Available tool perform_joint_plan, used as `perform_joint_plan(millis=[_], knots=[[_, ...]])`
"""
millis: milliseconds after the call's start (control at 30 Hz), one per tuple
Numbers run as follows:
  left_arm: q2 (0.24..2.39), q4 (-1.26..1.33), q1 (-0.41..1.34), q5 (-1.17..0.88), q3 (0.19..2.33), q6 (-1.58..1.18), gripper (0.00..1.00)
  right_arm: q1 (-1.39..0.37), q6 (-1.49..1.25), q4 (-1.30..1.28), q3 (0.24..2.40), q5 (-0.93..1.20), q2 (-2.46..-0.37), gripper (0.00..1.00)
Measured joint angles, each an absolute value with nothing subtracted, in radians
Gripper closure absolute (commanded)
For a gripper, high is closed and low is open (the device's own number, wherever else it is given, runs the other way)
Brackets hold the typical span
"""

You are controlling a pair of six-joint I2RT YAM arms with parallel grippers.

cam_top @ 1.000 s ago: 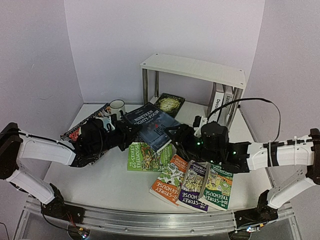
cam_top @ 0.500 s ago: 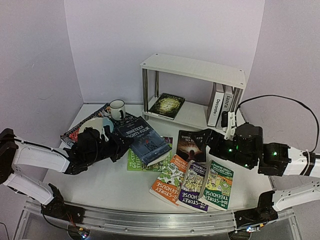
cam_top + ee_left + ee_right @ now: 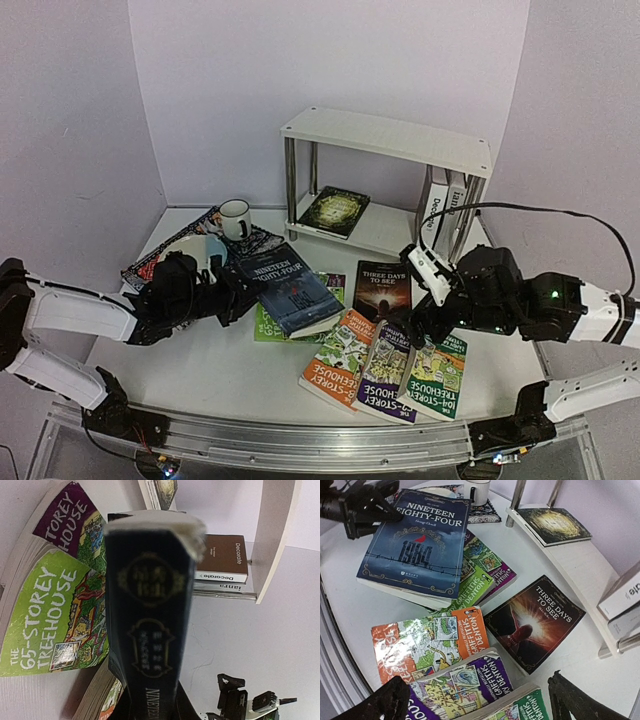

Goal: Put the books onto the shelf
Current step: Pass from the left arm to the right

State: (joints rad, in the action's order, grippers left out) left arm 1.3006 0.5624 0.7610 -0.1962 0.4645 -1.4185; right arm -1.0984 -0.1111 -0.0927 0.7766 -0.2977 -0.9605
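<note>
Left jaws clamped the blue book [image 3: 292, 288] by its edge; right jaws gaped wide above the paperbacks [image 3: 385, 372] on the desk [image 3: 220, 370].

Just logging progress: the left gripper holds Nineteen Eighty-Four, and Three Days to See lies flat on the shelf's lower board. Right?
Not quite. Three Days to See lies flat on the table in front of the shelf, not on its lower board, as the right wrist view shows. The left gripper does hold Nineteen Eighty-Four.
</note>
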Motion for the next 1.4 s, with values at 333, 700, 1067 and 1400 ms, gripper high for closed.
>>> perform_joint_plan(millis=[333, 700, 1067, 1400], knots=[[1.300, 0.430, 0.679, -0.308, 0.509, -1.385, 1.00, -1.228, 0.197, -0.075, 0.903, -0.333, -1.115, 0.07], [1.312, 0.389, 0.608, -0.438, 0.539, -1.356, 1.00, -1.438, 0.427, -0.026, 0.996, -0.519, -1.269, 0.11], [1.320, 0.389, 0.607, -0.518, 0.558, -1.368, 1.00, -1.501, 0.584, 0.087, 1.033, -0.640, -1.443, 0.08], [1.309, 0.389, 0.607, -0.530, 0.558, -1.422, 1.00, -1.510, 0.684, 0.379, 0.947, -0.675, -1.515, 0.05]])
